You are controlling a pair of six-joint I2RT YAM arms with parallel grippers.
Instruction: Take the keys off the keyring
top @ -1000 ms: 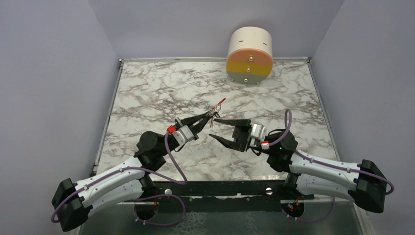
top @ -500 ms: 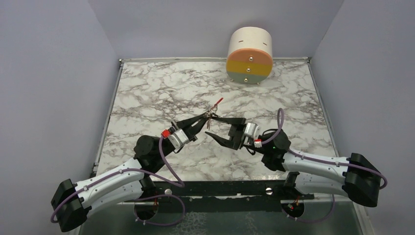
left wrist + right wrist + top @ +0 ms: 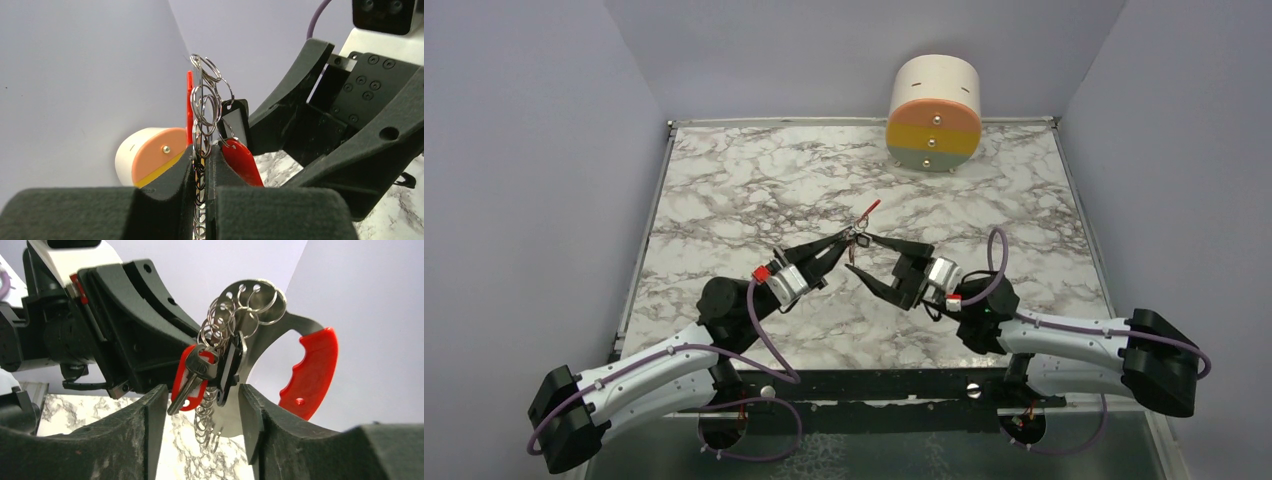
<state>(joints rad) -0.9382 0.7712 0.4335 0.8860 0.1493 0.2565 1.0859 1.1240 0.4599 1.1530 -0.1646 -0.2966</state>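
My left claw (image 3: 202, 156) is pinched almost shut on the keyring (image 3: 205, 107), a flat metal plate with thin steel rings along its edge. It holds the whole bunch up off the white marble-patterned table (image 3: 724, 190), about mid-table in the overhead view. Behind the rings the flat metal plate carries the red curved handle (image 3: 310, 371). Beside the plate dangle a tiny flat metal key (image 3: 202, 365), a red tag (image 3: 186, 385) and a black tag (image 3: 229, 365). My right claw (image 3: 201, 392) stands roughly half open with a finger on either side of the key and tags, gripping nothing.

As I judge the handling, this is light, hard, slick metal that will swing and twist freely on its rings. Nothing looks fragile, but a split ring is springy and will resist parting. I'd take the key by its head — broad faces flat between the pads, not the thin blade — while the left holds the plate still.
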